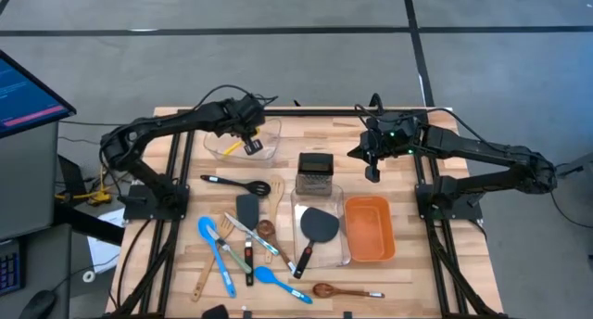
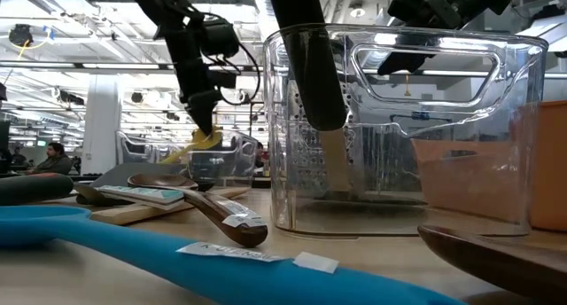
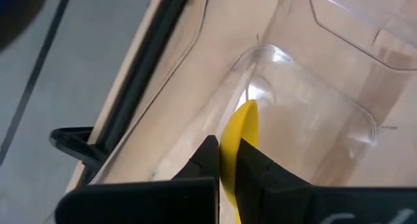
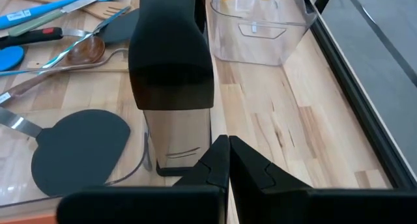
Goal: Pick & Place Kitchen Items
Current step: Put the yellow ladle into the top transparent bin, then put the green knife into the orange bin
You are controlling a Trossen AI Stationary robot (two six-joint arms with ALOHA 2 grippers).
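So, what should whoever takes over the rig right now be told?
Left gripper: shut on the yellow spoon, held over the far clear bin, not yet released.
Right gripper: shut, empty, hovering right of the grater.
Near clear bin: holds one black turner.
Orange bin: nothing visible inside.
Left to do: drop the spoon, then clear the pile of utensils and the wooden spoon at the near edge.

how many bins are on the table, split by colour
clear bins: 2, one at the far left, one in the middle
orange bin: 1
total: 3
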